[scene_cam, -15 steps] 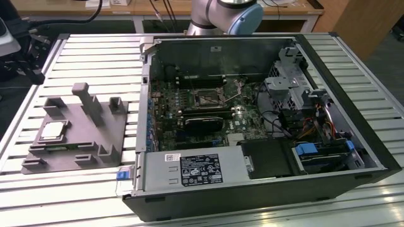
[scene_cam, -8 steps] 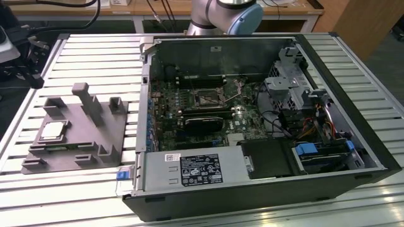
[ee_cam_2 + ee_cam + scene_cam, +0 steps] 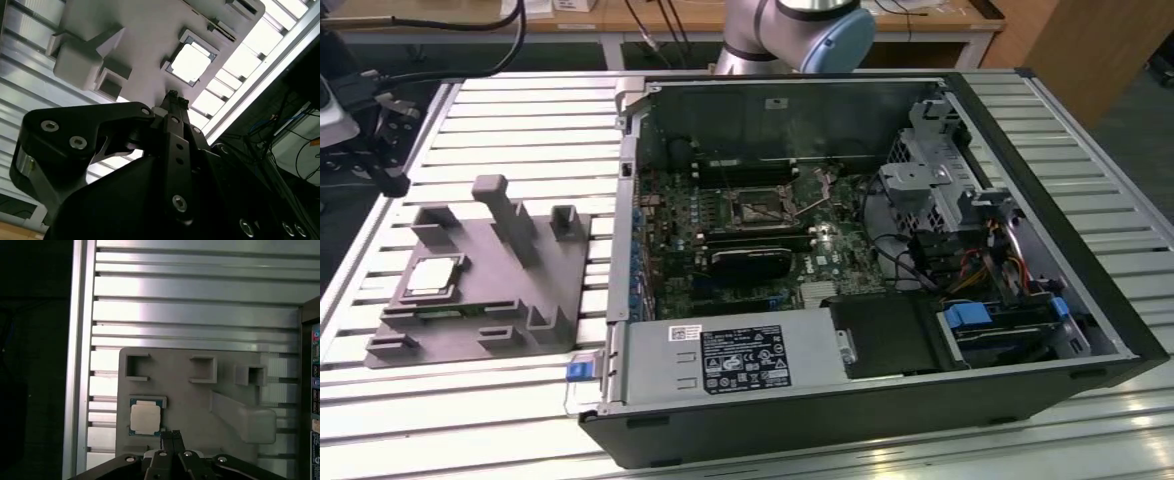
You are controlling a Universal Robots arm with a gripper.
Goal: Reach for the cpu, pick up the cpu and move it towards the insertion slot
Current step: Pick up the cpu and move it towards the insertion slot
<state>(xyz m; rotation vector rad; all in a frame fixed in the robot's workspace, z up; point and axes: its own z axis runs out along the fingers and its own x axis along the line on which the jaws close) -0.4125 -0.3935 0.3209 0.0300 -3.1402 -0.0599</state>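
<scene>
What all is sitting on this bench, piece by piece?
cpu: one, silvery, seated in the fixture block.
fixture block: one, grey, exterior view's left of the case.
computer case: one, black, open, on the table.
insertion slot: one, shiny frame, dark centre, inside the case.
table: one, slatted silver, under everything.
robot arm: one, grey and blue, beyond the case.
gripper: one, black, shut, empty, aimed at the fixture block.
</scene>
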